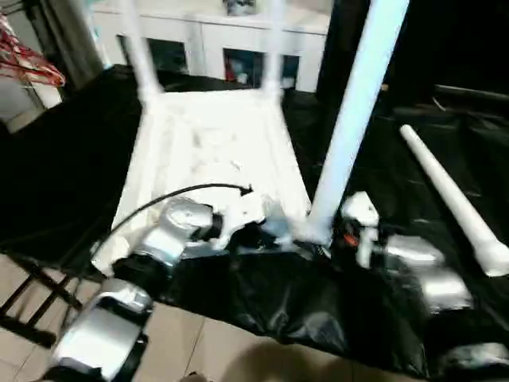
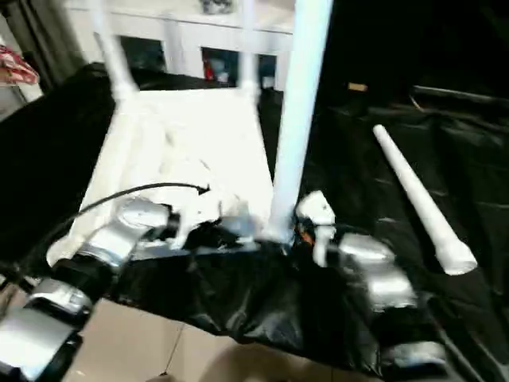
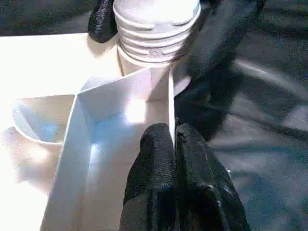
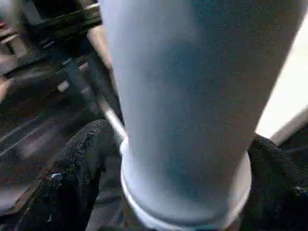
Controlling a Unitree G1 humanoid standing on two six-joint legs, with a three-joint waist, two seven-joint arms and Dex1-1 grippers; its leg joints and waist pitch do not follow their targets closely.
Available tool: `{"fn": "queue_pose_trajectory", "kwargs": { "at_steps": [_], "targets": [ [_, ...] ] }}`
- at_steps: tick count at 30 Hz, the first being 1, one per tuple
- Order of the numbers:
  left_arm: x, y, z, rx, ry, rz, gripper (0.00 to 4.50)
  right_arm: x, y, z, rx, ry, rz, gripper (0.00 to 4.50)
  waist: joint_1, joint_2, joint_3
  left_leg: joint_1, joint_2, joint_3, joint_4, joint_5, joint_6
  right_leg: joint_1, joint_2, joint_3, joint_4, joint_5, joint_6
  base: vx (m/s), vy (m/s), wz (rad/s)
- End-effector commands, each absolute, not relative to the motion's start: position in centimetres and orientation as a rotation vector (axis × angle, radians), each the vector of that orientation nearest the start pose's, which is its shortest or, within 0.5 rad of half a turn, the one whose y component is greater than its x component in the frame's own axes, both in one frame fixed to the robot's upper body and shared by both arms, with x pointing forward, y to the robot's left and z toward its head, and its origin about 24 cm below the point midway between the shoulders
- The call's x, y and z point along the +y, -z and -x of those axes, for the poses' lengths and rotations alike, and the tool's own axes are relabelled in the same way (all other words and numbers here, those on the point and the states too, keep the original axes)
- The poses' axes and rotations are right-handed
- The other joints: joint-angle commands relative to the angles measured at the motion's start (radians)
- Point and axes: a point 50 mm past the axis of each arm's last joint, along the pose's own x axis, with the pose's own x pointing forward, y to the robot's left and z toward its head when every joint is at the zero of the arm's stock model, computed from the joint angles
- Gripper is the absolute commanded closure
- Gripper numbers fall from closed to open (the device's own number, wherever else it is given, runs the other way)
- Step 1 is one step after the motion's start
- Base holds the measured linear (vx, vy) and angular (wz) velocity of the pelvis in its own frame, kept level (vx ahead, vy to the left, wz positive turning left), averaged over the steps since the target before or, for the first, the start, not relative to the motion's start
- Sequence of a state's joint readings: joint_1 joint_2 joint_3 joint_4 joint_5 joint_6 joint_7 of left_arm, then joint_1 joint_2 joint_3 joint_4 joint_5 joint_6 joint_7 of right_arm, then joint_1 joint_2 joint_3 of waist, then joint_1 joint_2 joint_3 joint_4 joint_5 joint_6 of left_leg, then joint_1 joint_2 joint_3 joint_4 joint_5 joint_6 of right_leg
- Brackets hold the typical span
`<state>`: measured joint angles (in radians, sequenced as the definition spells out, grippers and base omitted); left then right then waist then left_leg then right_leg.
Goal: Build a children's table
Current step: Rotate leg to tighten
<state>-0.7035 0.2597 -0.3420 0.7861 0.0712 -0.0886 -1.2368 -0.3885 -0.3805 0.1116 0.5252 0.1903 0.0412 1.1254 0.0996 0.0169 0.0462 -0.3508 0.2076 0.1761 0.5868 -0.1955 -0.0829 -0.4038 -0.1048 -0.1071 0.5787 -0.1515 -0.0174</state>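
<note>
The children's table top (image 1: 211, 151) lies upside down on a black cloth, its ribbed underside facing up. Two white legs (image 1: 139, 56) (image 1: 273, 48) stand in its far corners. A third leg (image 1: 354, 119) stands upright at the near right corner, with its threaded end (image 3: 154, 33) at the socket. My right gripper (image 4: 185, 192) is open, with one black finger (image 4: 72, 173) on each side of that leg's base. My left gripper (image 3: 174, 139) is shut on the thin rim of the table top beside that corner. Another leg (image 1: 453, 199) lies loose on the cloth to the right.
A white cabinet with glass doors (image 1: 238, 40) stands behind the table. Red hangers (image 1: 28, 60) hang at the far left. The black cloth (image 1: 318, 302) drapes over the near edge above a tiled floor (image 1: 215, 350). A black frame (image 1: 32, 302) stands at the lower left.
</note>
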Motion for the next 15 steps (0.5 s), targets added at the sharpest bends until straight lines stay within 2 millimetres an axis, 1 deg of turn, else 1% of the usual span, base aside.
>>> {"fn": "queue_pose_trajectory", "kwargs": {
  "at_steps": [1,2,3,4,5,7,8,9,10,12,14,15],
  "targets": [
    [9.0,-5.4,-31.9,0.361,1.567,-0.516,4.5,-16.7,-3.0,-28.7,0.344,-1.209,0.094,0.73,0.001,-0.008,-0.064,0.0,0.028,0.003,-0.07,-0.204,0.091,0.058,-0.049,0.049,-0.055,-0.234,-0.233,0.0,0.0,0.0],
    [9.1,-5.4,-31.8,0.369,1.583,-0.52,4.5,-16.8,-3.1,-28.7,0.347,-1.22,0.097,0.73,0.002,-0.009,-0.064,0.0,0.028,0.003,-0.071,-0.204,0.087,0.058,-0.05,0.048,-0.056,-0.244,-0.23,0.0,0.0,0.0],
    [9.2,-5.4,-31.7,0.373,1.59,-0.522,4.5,-16.8,-3.2,-28.7,0.347,-1.225,0.1,0.83,0.003,-0.014,-0.064,-0.001,0.028,0.002,-0.071,-0.198,0.085,0.059,-0.05,0.049,-0.054,-0.251,-0.227,0.0,0.0,0.0],
    [9.3,-5.4,-31.7,0.38,1.596,-0.525,4.5,-16.8,-3.2,-28.8,0.349,-1.23,0.104,0.83,0.003,-0.014,-0.064,-0.002,0.028,0.002,-0.071,-0.196,0.084,0.058,-0.05,0.049,-0.056,-0.256,-0.225,0.0,0.0,0.0],
    [9.4,-5.4,-31.7,0.383,1.601,-0.525,4.5,-16.8,-3.3,-28.8,0.352,-1.236,0.105,1.01,0.003,-0.014,-0.063,-0.002,0.028,0.002,-0.071,-0.196,0.081,0.057,-0.05,0.049,-0.057,-0.266,-0.221,0.0,0.0,0.0],
    [9.6,-5.4,-31.7,0.385,1.6,-0.528,4.5,-16.6,-3.4,-28.6,0.355,-1.261,0.106,1.08,0.005,-0.022,-0.064,-0.002,0.028,0.002,-0.071,-0.184,0.082,0.057,-0.052,0.049,-0.055,-0.27,-0.216,0.0,0.0,0.0],
    [9.7,-5.4,-31.7,0.385,1.597,-0.529,4.5,-16.5,-3.4,-28.5,0.357,-1.276,0.103,1.15,0.005,-0.022,-0.065,-0.002,0.029,0.002,-0.07,-0.171,0.082,0.057,-0.052,0.05,-0.053,-0.258,-0.217,0.0,0.0,0.0],
    [9.8,-5.4,-31.8,0.384,1.592,-0.529,4.5,-16.3,-3.4,-28.4,0.357,-1.286,0.102,1.34,0.007,-0.019,-0.065,-0.001,0.029,0.002,-0.07,-0.164,0.083,0.056,-0.051,0.05,-0.051,-0.245,-0.221,0.0,0.0,0.0],
    [9.8,-5.4,-31.8,0.384,1.592,-0.529,4.5,-16.3,-3.4,-28.4,0.357,-1.287,0.102,1.34,0.007,-0.019,-0.065,-0.001,0.03,0.002,-0.07,-0.163,0.084,0.055,-0.05,0.05,-0.051,-0.24,-0.223,0.0,0.0,0.0],
    [9.9,-5.5,-31.9,0.381,1.574,-0.52,4.5,-15.9,-3.1,-28.2,0.359,-1.302,0.09,1.58,0.009,-0.016,-0.066,-0.002,0.029,0.002,-0.069,-0.16,0.084,0.057,-0.049,0.049,-0.048,-0.218,-0.229,0.0,0.0,0.0],
    [9.8,-5.4,-32.0,0.377,1.561,-0.517,4.5,-15.8,-3.0,-28.1,0.357,-1.299,0.085,1.61,0.01,-0.019,-0.065,-0.002,0.028,0.003,-0.069,-0.163,0.083,0.058,-0.05,0.049,-0.049,-0.218,-0.229,0.0,0.0,0.0],
    [9.7,-5.4,-32.1,0.373,1.547,-0.513,4.5,-15.7,-2.9,-28.0,0.357,-1.295,0.079,1.63,0.011,-0.017,-0.065,-0.002,0.028,0.003,-0.069,-0.168,0.081,0.058,-0.051,0.05,-0.05,-0.227,-0.228,0.0,0.0,0.0]
  ]
}}
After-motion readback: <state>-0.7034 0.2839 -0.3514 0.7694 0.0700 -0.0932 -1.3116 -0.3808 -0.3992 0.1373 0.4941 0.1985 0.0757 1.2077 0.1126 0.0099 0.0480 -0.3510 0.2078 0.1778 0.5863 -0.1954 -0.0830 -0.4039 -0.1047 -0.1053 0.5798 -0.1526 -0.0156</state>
